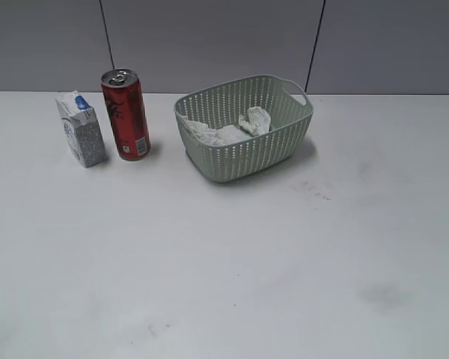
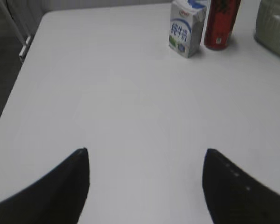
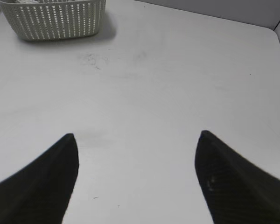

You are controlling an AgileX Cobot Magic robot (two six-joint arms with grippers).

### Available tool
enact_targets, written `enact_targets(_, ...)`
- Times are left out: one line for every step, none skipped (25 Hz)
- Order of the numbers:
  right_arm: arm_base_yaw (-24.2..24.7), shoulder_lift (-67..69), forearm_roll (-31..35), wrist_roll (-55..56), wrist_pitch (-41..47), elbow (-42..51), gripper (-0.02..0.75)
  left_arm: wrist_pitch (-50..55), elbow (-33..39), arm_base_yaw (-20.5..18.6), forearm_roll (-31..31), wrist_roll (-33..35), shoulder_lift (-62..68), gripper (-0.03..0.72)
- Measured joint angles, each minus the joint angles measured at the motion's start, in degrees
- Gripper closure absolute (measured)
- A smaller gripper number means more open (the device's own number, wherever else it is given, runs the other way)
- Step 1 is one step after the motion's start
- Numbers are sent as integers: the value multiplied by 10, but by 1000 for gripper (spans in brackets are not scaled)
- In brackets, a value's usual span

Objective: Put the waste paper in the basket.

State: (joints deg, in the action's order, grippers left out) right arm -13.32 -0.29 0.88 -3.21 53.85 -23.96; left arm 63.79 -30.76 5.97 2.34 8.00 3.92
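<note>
The pale green perforated basket stands on the white table, right of centre at the back. Crumpled white waste paper lies inside it, with more paper at its left side. The basket also shows at the top left of the right wrist view and at the top right edge of the left wrist view. My left gripper is open and empty over bare table. My right gripper is open and empty over bare table. Neither gripper shows in the exterior view.
A tall red drink can and a small white-and-blue carton stand left of the basket; both also show in the left wrist view, can and carton. The table's left edge drops off there.
</note>
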Motion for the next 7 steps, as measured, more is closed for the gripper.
enact_targets(0,0,0,0,0,0,150,-1,1,0,0,0,-16,115)
enact_targets(0,0,0,0,0,0,150,-1,1,0,1,0,-31,115)
enact_targets(0,0,0,0,0,0,150,0,1,0,0,0,-39,115)
enact_targets(0,0,1,0,-1,0,150,-1,1,0,0,0,-41,115)
enact_targets(0,0,1,0,-1,0,150,-3,2,0,1,0,-42,115)
enact_targets(0,0,1,0,-1,0,150,-7,4,0,6,0,-42,115)
enact_targets(0,0,1,0,-1,0,150,-17,9,0,12,0,-42,115)
